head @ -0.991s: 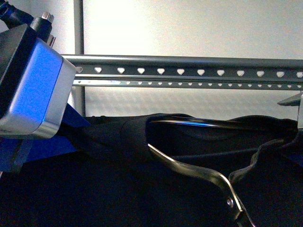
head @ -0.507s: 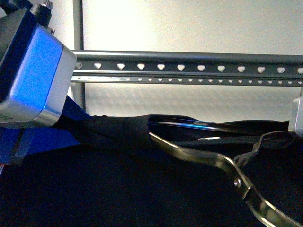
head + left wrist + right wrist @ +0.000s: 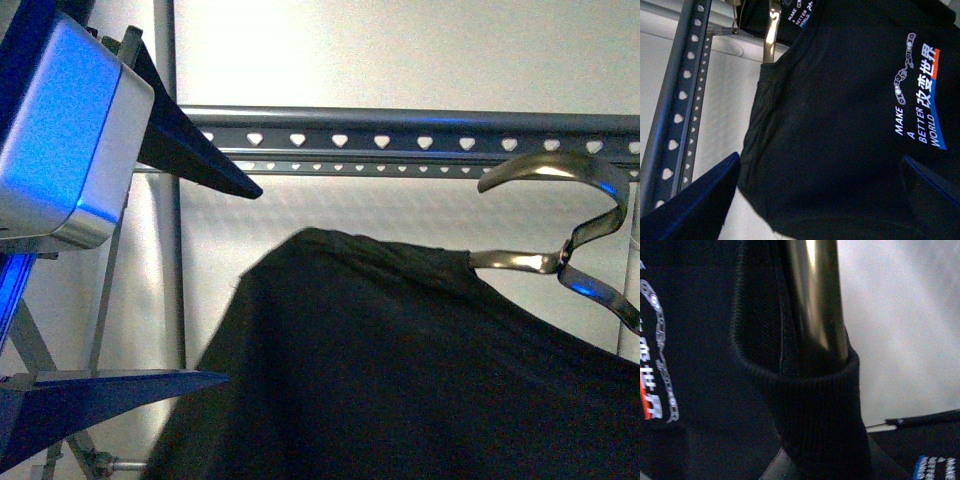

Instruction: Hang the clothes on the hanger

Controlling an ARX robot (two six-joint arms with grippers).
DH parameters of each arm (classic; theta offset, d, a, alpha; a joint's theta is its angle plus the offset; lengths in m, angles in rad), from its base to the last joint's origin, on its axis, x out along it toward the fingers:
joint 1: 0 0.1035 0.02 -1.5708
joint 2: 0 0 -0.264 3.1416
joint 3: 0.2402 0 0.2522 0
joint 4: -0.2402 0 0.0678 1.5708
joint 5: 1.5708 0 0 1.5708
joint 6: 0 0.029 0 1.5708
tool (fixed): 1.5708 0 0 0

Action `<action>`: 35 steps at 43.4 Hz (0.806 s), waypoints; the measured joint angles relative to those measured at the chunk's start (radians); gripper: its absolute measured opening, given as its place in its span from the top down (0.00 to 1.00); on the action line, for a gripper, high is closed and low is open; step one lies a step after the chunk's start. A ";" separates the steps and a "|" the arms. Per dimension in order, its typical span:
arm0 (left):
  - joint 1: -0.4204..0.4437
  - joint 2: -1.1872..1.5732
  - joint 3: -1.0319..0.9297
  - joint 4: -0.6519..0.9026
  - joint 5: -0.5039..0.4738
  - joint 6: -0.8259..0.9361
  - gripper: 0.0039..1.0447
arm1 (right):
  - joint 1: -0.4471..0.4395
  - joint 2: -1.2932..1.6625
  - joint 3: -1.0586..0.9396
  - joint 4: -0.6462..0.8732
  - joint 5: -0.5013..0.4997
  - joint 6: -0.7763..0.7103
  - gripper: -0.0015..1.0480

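Observation:
The black T-shirt (image 3: 400,370) hangs in front of a dark-grey rail with heart-shaped holes. A shiny curved metal hook (image 3: 570,195) sticks out of its collar, just below the rail at the right. My left gripper (image 3: 244,285) is open, its blue fingers (image 3: 200,160) spread beside the shirt's left shoulder and holding nothing. In the left wrist view the shirt (image 3: 840,125) shows its white and blue print (image 3: 920,100), next to the rail (image 3: 680,100). My right gripper (image 3: 810,460) is shut on the ribbed collar (image 3: 810,385), its jaws hidden by cloth.
A grey slanted leg (image 3: 40,360) and an upright post (image 3: 165,60) of the rack stand at the left, by my left arm. A white wall lies behind the rail. A shiny metal bar (image 3: 815,295) runs through the collar in the right wrist view.
The shirt has risen and now hangs down. The metal hook swung up to just under the rail. My left gripper let go of the shoulder and opened.

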 joint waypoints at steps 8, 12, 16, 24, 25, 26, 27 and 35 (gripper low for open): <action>0.000 -0.001 0.000 0.000 -0.003 -0.001 0.06 | -0.099 -0.055 -0.035 -0.135 -0.067 0.066 0.90; 0.000 -0.001 0.000 0.000 -0.005 -0.001 0.05 | -0.126 -0.093 -0.025 -0.225 -0.066 0.151 0.90; 0.000 0.000 0.000 0.000 -0.009 -0.001 0.06 | -0.138 -0.126 0.011 -0.357 -0.068 0.259 0.90; 0.000 0.000 0.000 0.000 -0.018 -0.001 0.06 | -0.124 -0.161 0.100 -0.555 -0.098 0.463 0.90; 0.000 0.000 0.000 0.000 -0.019 -0.001 0.06 | -0.118 -0.163 0.113 -0.569 -0.102 0.502 0.90; 0.000 0.000 0.000 0.000 -0.020 -0.001 0.06 | -0.112 -0.163 0.126 -0.578 -0.106 0.528 0.90; 0.000 0.000 0.000 0.000 -0.020 -0.001 0.06 | -0.105 -0.163 0.138 -0.585 -0.111 0.570 0.90; 0.000 0.000 0.000 0.000 -0.029 -0.001 0.06 | -0.018 -0.142 0.290 -0.535 -0.091 0.890 0.92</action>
